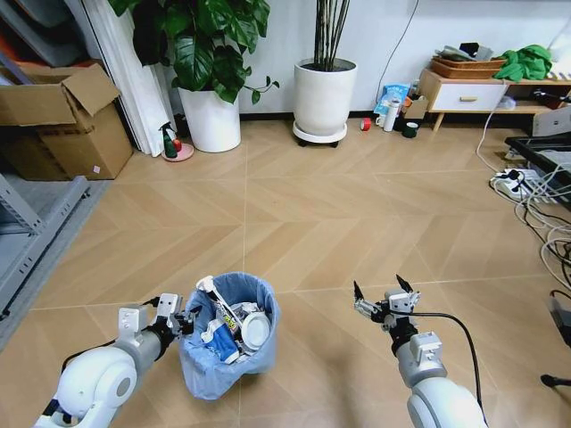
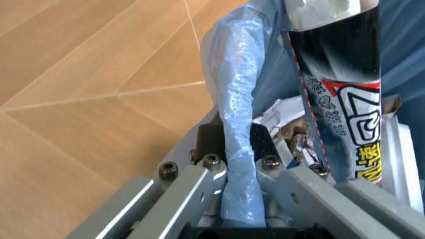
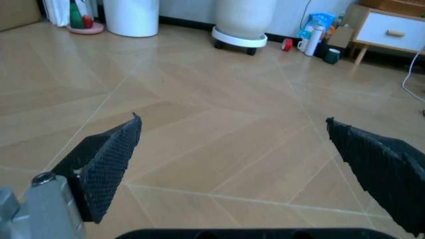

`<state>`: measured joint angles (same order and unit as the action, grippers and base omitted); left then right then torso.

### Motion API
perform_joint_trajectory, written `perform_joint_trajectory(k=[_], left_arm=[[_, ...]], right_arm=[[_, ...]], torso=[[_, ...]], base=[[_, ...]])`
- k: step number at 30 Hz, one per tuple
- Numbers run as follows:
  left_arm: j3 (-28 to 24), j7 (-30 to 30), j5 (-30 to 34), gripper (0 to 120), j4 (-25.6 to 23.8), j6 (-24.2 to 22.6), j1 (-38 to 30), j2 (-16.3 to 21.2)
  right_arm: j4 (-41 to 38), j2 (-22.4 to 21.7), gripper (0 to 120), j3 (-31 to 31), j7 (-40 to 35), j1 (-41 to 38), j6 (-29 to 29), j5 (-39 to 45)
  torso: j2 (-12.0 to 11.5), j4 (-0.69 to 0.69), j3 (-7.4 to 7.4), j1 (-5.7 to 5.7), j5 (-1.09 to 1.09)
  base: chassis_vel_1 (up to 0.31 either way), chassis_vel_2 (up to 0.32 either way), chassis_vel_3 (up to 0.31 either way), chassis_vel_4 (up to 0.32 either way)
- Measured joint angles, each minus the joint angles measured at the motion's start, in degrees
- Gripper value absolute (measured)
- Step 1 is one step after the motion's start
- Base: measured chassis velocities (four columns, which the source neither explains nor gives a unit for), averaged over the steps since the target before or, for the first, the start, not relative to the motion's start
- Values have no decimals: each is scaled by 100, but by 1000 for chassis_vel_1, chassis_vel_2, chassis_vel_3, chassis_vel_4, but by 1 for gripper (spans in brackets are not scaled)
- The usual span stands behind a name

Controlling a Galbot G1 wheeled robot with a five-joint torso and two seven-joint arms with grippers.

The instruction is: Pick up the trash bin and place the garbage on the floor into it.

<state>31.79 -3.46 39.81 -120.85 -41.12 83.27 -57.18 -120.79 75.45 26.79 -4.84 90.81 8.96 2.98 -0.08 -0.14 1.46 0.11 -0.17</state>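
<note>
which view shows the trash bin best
The head view: the whole trash bin hangs above the floor, its blue liner and the garbage inside visible, the left hand at its rim. The left wrist view gives a close-up of the liner rim pinched between the fingers. The right wrist view shows bare floor.

Floor (image 1: 357,205): wood-look planks, smooth, with a soft satin sheen.
Trash bin (image 1: 228,343): lined with thin light-blue plastic film, crinkled and faintly glossy.
Garbage (image 1: 234,325): crumpled matt white paper, glossy printed wrappers and a smooth white plastic lid.
My left tool (image 1: 185,318): brushed grey metal links with dark screw heads, clamped on the film at the rim.
My right tool (image 1: 384,292): black finger pads (image 3: 109,159), rough with a fine knurled weave, spread apart; the body is matt grey metal.
</note>
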Motion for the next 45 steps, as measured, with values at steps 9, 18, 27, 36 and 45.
perform_joint_trajectory(k=[9,18,27,36,45], left_arm=[[75,57,-96,0,-82,15,123,-46],[100,66,-192,0,-147,34,230,-112],[159,64,-170,0,-281,37,286,-77],[162,-23,5,0,-248,38,204,55],[214,-49,53,0,-276,38,248,45]], right_arm=[[-68,0,100,0,2,105,-12,-47],[-94,-3,100,5,2,153,-76,-46],[-112,20,100,-5,-22,201,-98,-67],[-132,46,100,69,-49,203,-97,-69],[-186,66,100,79,-90,233,-111,-58]], torso=[[0,1,0,0,-1],[0,1,-1,0,-1],[0,0,0,0,-1],[0,0,0,0,-1],[0,1,0,0,-1]], base=[[107,-110,-108,117],[111,-110,-125,109],[34,-30,-33,44],[0,0,0,0],[0,0,0,0]])
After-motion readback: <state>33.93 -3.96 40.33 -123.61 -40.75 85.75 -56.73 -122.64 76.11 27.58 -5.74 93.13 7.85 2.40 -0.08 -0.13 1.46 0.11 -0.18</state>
